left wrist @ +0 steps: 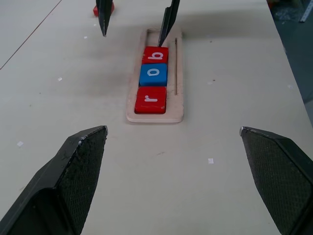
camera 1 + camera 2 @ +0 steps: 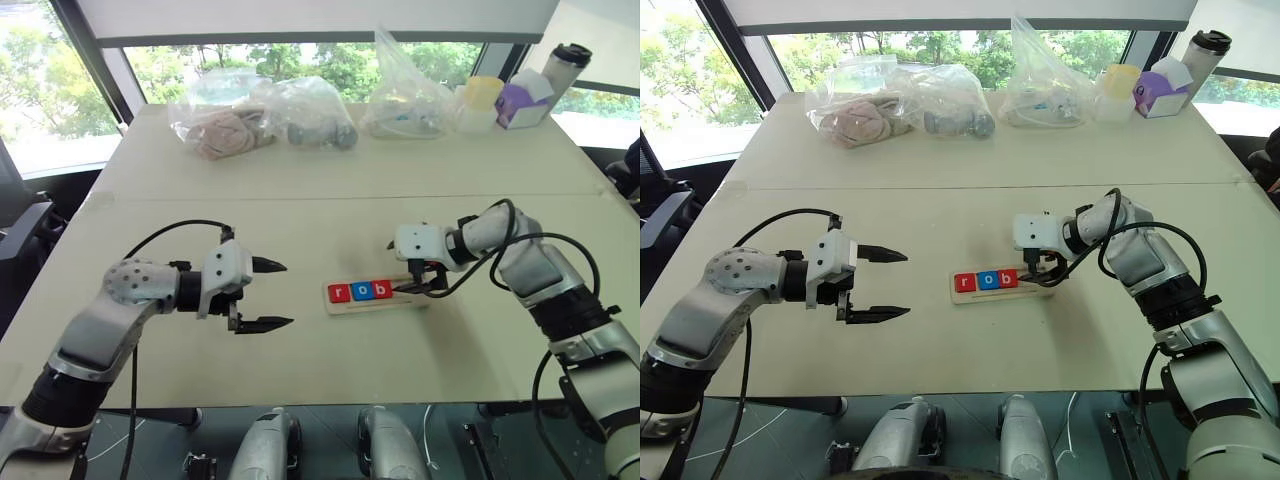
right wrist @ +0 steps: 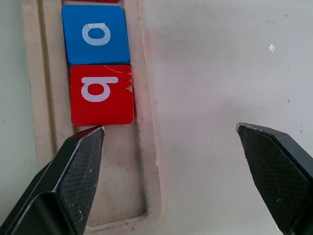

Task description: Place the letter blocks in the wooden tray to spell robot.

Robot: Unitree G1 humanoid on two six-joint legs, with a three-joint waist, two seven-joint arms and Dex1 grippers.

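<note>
Lay near the tabletop (image 2: 300, 190) middle: wooden tray (image 2: 375, 303), holding red r (image 2: 339, 292), blue o (image 2: 361, 291), red b (image 2: 382, 289) in a row, remaining slots bare. Hovered over the tray's empty end at 3 o'clock: right pincer (image 2: 418, 279), spread wide, angled down, one finger (image 3: 73, 181) just behind the b. Waited at 9 o'clock, well apart: left pincer (image 2: 270, 295), open, empty, pointing toward the tray. Rested beyond the tray: a further red block (image 1: 103, 9).

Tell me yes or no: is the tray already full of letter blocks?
No, the wooden tray holds three letter blocks, r, o, b, with bare slots beyond.
</note>
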